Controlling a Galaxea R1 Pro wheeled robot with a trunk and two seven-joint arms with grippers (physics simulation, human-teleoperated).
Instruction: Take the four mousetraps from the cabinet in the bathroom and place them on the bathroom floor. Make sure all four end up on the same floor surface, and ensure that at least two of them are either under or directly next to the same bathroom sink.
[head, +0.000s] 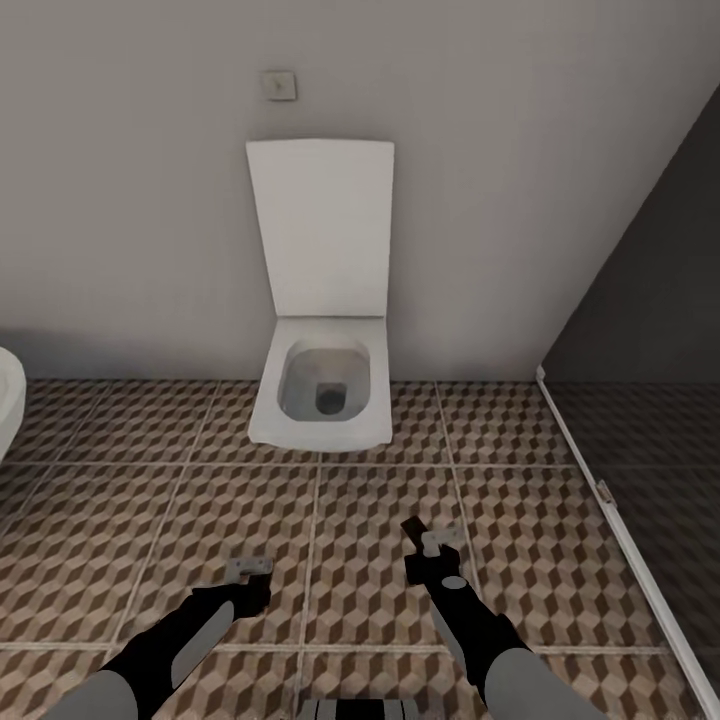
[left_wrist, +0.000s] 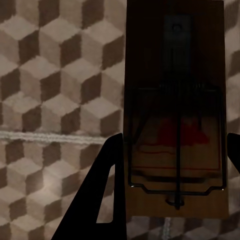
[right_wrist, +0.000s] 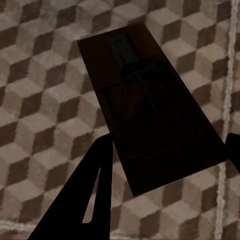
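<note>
Left gripper sits low at the lower left of the head frame, clamped on a trap: in the left wrist view the board lies between the two dark fingers, wire bail and red mark facing the camera, floor behind it. Board itself can't be made out in the head view under the left hand.

Right gripper is lower centre-right in the head frame, also closed on a second trap. In the right wrist view that board is tilted, in deep shadow, wire just visible; one finger at its side. In the head view its dark end sticks out past the fingertips.

Both grippers hang above the cube-pattern floor; can't tell how high.

Toilet is at frame centre against the wall, lid up. Dark glass panel runs down the right edge. White rounded fixture edge at mid-left, can't tell what it is.
</note>
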